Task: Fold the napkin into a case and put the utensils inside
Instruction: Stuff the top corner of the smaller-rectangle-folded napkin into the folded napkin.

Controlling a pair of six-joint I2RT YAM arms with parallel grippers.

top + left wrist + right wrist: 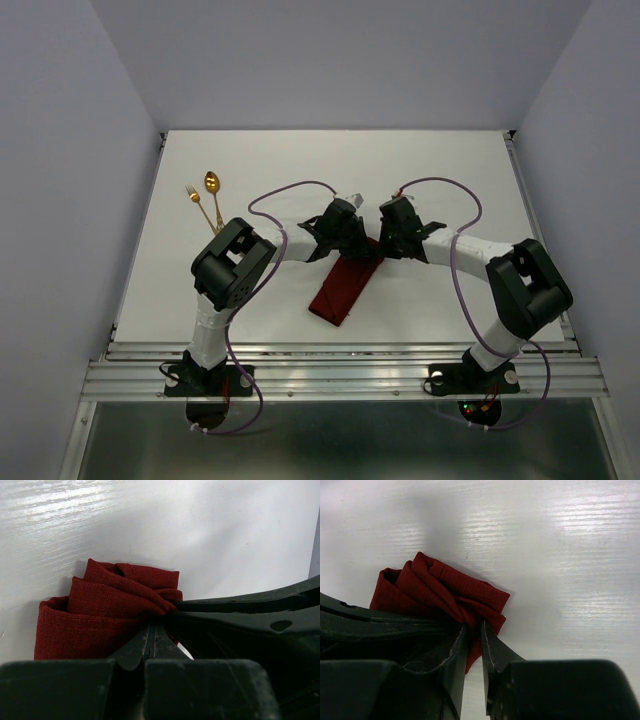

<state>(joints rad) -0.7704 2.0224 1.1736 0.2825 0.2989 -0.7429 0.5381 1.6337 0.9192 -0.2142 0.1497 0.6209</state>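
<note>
While the folded napkin [345,285] lies at the middle of the worktop [450,180], the left claw [151,626] is clamped tight on its bunched far end. The right claw [474,630] stands slightly parted around that end.

A white tabletop [450,180] with a faint streaky grain is closed in by plain pale grey walls [330,60] on its left, right and far sides. Aluminium rails [340,375] run along its near edge. Soft light glares off the surface.

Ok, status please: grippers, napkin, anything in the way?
Left gripper shut on napkin, far end. Right gripper slightly open, cloth between its jaws. Spoon and fork far left, away from it.
</note>
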